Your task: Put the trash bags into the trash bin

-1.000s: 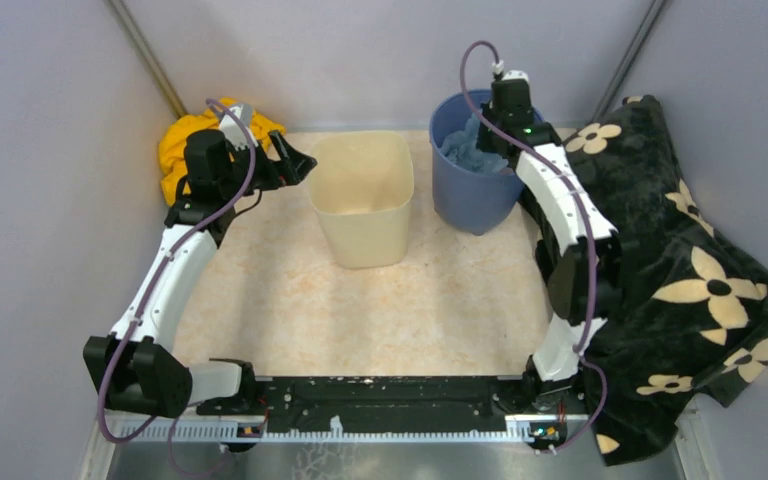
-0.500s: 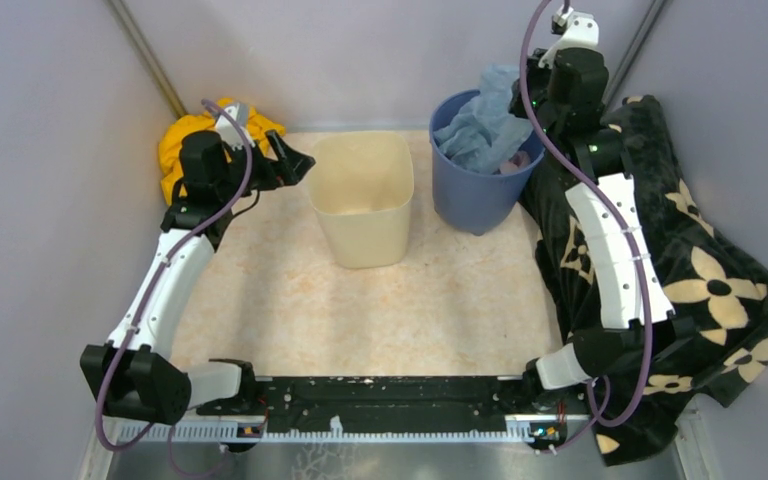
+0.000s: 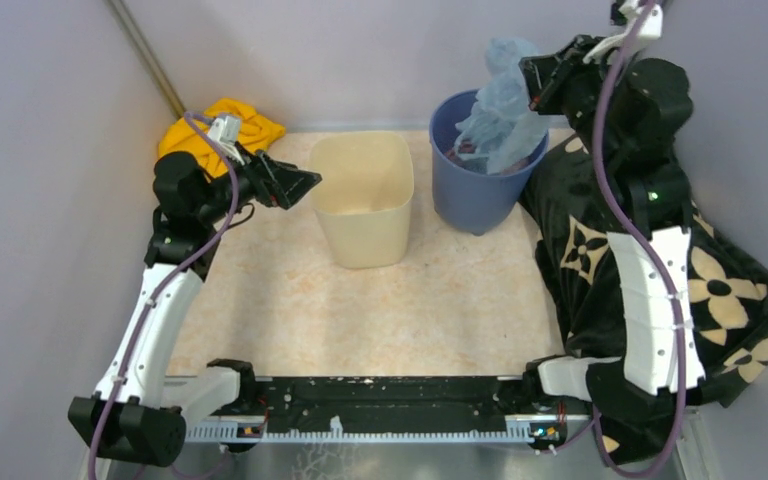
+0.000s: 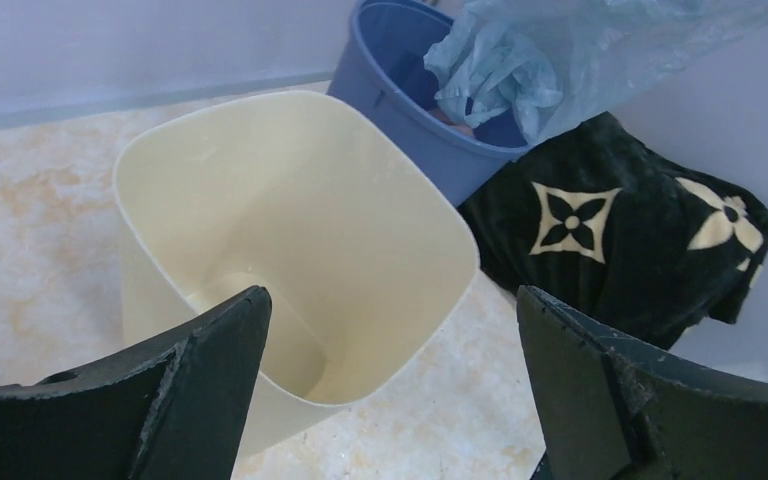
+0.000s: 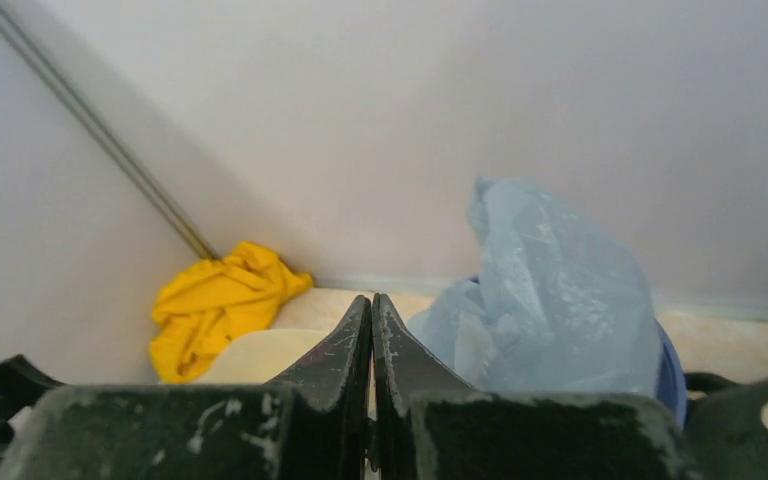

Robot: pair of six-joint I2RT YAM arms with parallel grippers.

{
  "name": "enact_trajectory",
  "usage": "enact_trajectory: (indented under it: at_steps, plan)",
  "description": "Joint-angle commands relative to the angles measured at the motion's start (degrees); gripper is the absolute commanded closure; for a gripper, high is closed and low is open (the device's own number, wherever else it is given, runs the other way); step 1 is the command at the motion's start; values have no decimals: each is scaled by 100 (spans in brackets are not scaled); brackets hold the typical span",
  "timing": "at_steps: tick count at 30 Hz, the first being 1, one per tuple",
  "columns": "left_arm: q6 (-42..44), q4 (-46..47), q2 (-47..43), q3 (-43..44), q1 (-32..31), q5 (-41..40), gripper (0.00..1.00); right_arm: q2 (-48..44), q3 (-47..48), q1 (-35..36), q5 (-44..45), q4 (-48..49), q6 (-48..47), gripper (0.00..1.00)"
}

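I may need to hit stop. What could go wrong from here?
The trash bag hangs from the right gripper with its lower end inside the blue bucket; lifting might drag or tip the bucket. The floppy bag may drape over the rim of the trash bin, near the open left gripper, rather than drop in.

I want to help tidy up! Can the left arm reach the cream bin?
Probably yes. The left end effector hangs open right beside the rim of the bin, with nothing between them, and the bin's top is uncovered.
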Motion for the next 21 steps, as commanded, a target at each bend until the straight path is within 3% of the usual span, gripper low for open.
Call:
enact_trajectory:
  at_steps: [1, 6, 14, 21]
  plan:
    - [-80, 348, -377, -81, 26, 505, 2, -417, 309, 39, -728, 530, 389, 100]
    - [-327, 348, -514, -116, 26, 756, 1, -589, 539, 39, -1148, 551, 579, 100]
    - [-1702, 2413, -653, -1096, 25, 1588, 1, -788, 490, 39, -2023, 896, 1135, 100]
    - [-2634, 3519, -863, -1852, 25, 2112, 2, -849, -47, 39, -2584, 1744, 1846, 100]
